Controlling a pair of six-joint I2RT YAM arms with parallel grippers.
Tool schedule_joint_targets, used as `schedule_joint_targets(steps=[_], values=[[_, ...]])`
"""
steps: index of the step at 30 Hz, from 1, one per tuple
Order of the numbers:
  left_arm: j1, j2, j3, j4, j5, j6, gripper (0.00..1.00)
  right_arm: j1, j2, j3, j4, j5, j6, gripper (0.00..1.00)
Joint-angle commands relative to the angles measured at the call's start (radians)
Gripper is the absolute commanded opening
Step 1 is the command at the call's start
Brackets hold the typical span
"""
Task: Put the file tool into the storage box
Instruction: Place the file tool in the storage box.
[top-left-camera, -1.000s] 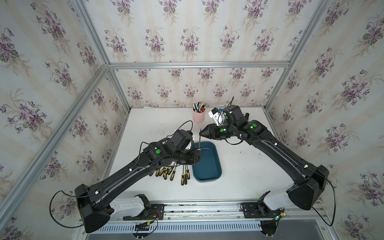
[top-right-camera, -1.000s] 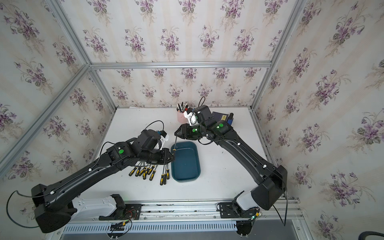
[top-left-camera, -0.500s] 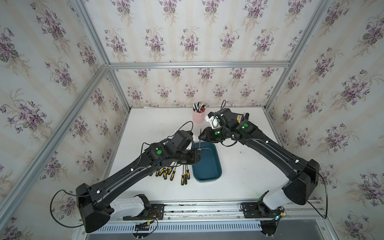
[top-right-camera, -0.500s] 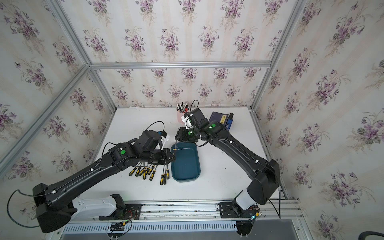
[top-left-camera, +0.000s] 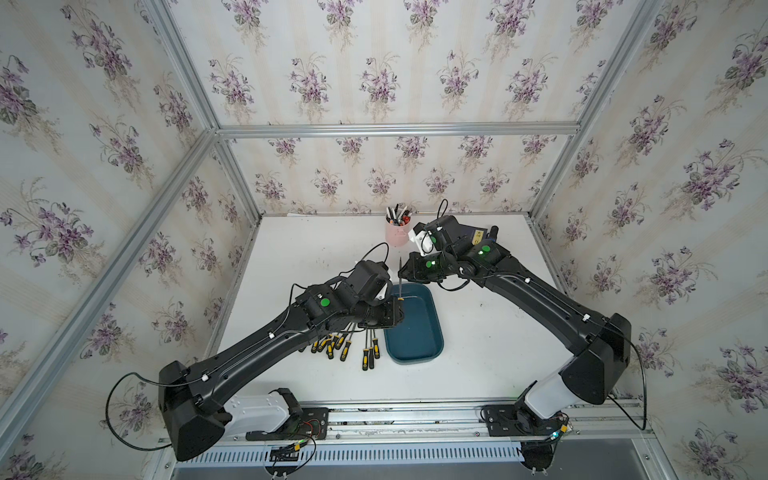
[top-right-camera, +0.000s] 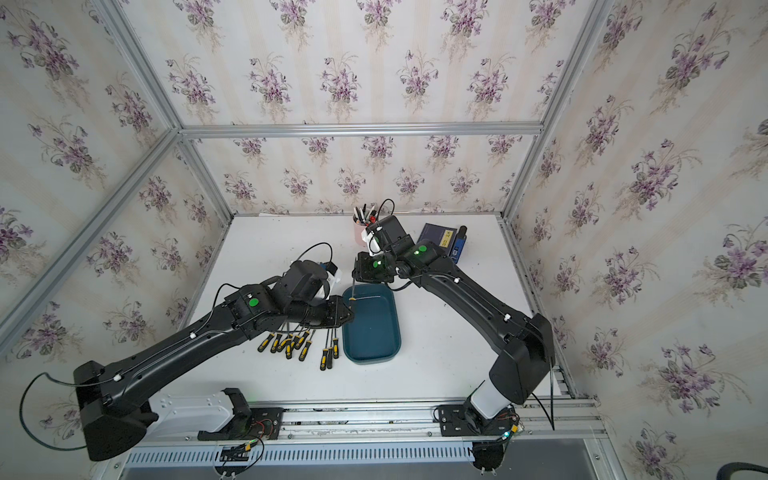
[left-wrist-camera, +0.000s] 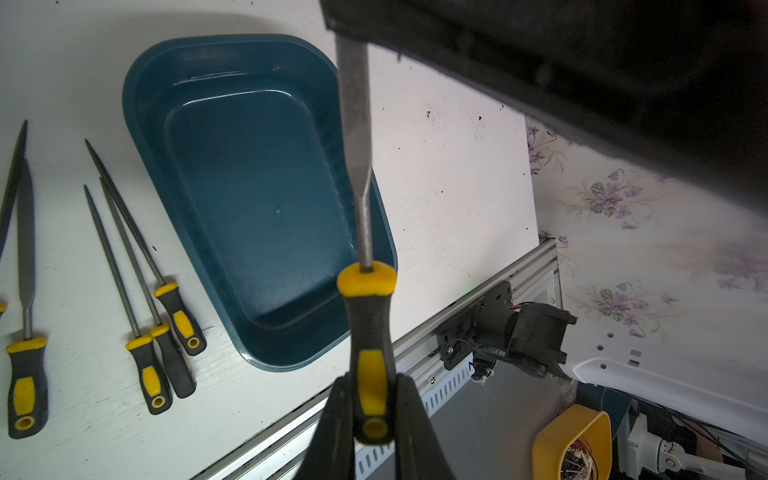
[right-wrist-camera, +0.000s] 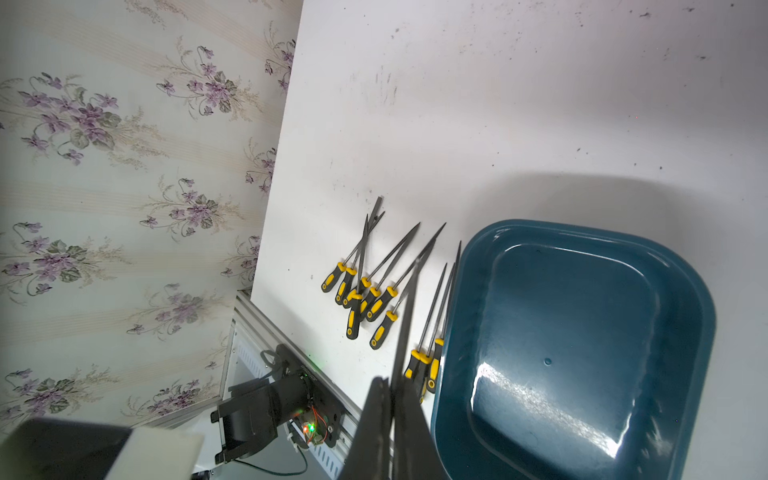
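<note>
One file tool (left-wrist-camera: 369, 328), with a black and yellow handle, stands upright over the far left corner of the storage box (top-left-camera: 415, 332), a shallow dark teal tray. My left gripper (left-wrist-camera: 374, 399) is shut on its handle. Its grey blade (left-wrist-camera: 353, 104) runs up into my right gripper (top-left-camera: 401, 274), which is shut on the blade higher up. In the right wrist view the blade (right-wrist-camera: 409, 299) sticks out edge-on from the shut fingers (right-wrist-camera: 376, 415). The box (right-wrist-camera: 582, 332) holds nothing. In both top views the file (top-right-camera: 353, 291) bridges the two grippers.
Several more files (top-left-camera: 345, 345) lie fanned on the white table left of the box, under my left arm. A pink pen cup (top-left-camera: 397, 233) stands at the back. A dark blue booklet (top-right-camera: 436, 237) and a blue gadget (top-right-camera: 458, 245) lie at the back right.
My right gripper has moved in towards the upright file and shut on its blade. The left gripper has kept still with the handle in its grip.
</note>
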Motion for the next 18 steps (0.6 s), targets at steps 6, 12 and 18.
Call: schedule_joint_targets(steps=[6,12,18], values=[[0.015,-0.064,-0.03,0.02,-0.053,-0.024,0.68,-0.003,-0.001,0.008,-0.11,0.133,-0.163,0.0],[0.044,-0.119,-0.061,-0.032,-0.103,-0.05,0.97,-0.004,0.012,-0.059,-0.16,0.263,-0.28,0.0],[0.063,-0.16,-0.13,-0.033,-0.156,-0.097,0.99,-0.003,0.032,-0.178,-0.127,0.321,-0.291,0.0]])
